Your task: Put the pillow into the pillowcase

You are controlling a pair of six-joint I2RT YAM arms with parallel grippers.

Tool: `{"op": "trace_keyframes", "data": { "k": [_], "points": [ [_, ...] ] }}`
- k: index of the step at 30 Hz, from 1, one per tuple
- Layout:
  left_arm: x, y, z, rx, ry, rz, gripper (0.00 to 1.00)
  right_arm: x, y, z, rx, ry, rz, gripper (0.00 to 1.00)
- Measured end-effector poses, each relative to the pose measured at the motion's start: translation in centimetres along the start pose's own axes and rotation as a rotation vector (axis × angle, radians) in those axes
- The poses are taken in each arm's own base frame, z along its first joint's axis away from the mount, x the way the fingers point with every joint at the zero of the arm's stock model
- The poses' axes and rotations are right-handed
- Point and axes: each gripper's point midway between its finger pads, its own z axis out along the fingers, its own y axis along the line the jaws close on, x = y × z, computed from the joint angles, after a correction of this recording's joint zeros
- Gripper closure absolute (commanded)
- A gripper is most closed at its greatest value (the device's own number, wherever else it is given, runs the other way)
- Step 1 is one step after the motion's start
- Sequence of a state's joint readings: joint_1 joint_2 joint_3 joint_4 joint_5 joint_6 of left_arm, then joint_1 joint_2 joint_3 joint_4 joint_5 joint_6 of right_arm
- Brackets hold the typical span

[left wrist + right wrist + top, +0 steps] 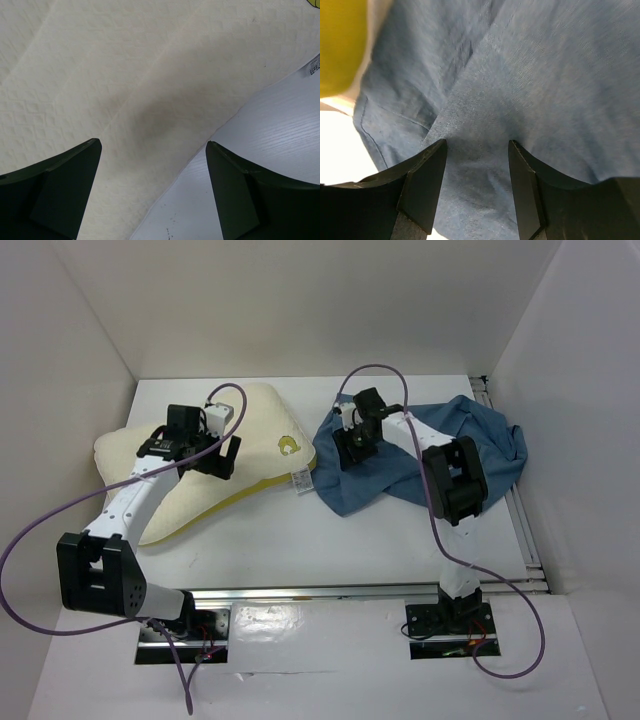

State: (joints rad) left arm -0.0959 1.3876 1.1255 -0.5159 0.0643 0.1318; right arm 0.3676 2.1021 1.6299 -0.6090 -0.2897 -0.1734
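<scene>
The cream pillow (255,435) lies on the left half of the white table (300,530), its yellow logo (288,446) and white tag (301,480) facing the middle. My left gripper (215,462) hovers over its near side. In the left wrist view that gripper (152,150) is wide open above the pillow (100,75), where its edge meets the table (270,130). The blue pillowcase (480,440) lies crumpled on the right. My right gripper (355,452) is on its left end. In the right wrist view the jaws (477,145) stand apart, tips pressed into the pillowcase (545,75), with cloth between them.
White walls enclose the table on three sides. A metal rail (330,592) runs along the near edge and another (515,510) down the right side. Purple cables (45,520) loop beside both arms. A blurred yellow patch (340,45) shows in the right wrist view's top left.
</scene>
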Motion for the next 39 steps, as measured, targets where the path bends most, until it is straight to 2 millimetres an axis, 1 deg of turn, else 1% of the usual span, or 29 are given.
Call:
{"op": "trace_keyframes", "data": {
  "k": [3,9,14,19,22,26,31,35,37,39],
  "points": [
    [0.0,0.0,0.0,0.0,0.0,0.0,0.0,1.1,0.0,0.4,-0.016,0.032,0.014,0.38],
    [0.0,0.0,0.0,0.0,0.0,0.0,0.0,1.3,1.0,0.3,-0.071,0.031,0.016,0.38],
    [0.0,0.0,0.0,0.001,0.001,0.0,0.0,1.5,2.8,-0.2,-0.1,0.03,-0.01,0.37],
    [0.0,0.0,0.0,0.001,0.001,0.0,0.0,1.5,5.4,-1.0,-0.111,0.024,-0.072,0.35],
    [0.0,0.0,0.0,0.001,0.001,0.0,0.0,2.1,6.0,-0.9,-0.092,0.038,-0.094,0.35],
    [0.0,-0.1,0.0,0.005,0.0,0.0,0.0,3.5,5.3,-0.3,-0.021,0.081,-0.113,0.35],
    [0.1,-0.2,0.0,0.008,0.001,0.0,0.0,5.6,3.0,0.1,0.105,0.137,-0.119,0.35],
    [0.3,-0.3,0.1,0.013,0.005,-0.001,0.0,5.9,2.2,0.0,0.154,0.149,-0.12,0.37],
    [0.3,-0.3,0.1,0.014,0.006,-0.001,0.0,5.9,2.0,0.0,0.164,0.148,-0.12,0.41],
    [0.3,-0.3,0.1,0.014,0.006,-0.001,0.0,5.9,1.8,-0.1,0.172,0.147,-0.118,0.43]
  ]
}}
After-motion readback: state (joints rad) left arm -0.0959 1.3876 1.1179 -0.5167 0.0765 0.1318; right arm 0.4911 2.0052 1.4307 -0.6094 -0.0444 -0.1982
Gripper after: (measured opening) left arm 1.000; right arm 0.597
